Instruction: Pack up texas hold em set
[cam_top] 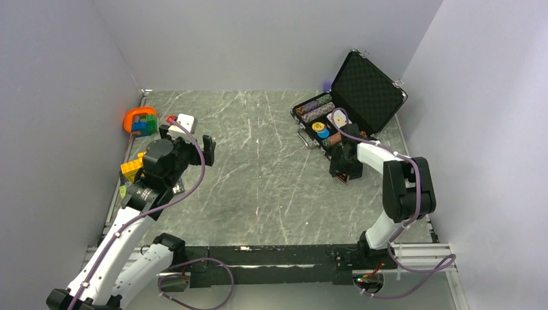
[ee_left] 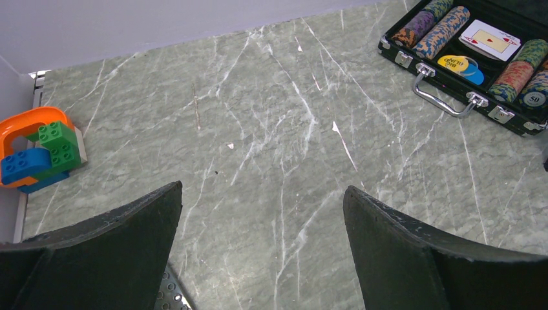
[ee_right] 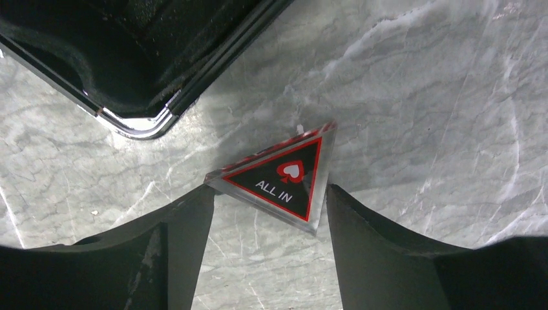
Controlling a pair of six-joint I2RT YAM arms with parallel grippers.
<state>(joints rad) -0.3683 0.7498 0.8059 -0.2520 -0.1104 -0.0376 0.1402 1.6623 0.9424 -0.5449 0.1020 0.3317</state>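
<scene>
The black case lies open at the back right, its lid raised. In the left wrist view its tray holds chip stacks, a card deck and blue and yellow discs. My right gripper is low on the table just in front of the case. Its fingertips are open on either side of a clear triangular "ALL IN" marker, beside the case's silver corner. My left gripper hangs open over the left of the table, with nothing between its fingers.
An orange ring with green and blue toy blocks sits against the left wall, also visible as the orange ring in the left wrist view. A yellow block lies nearer along that wall. Grey walls close in the table on three sides.
</scene>
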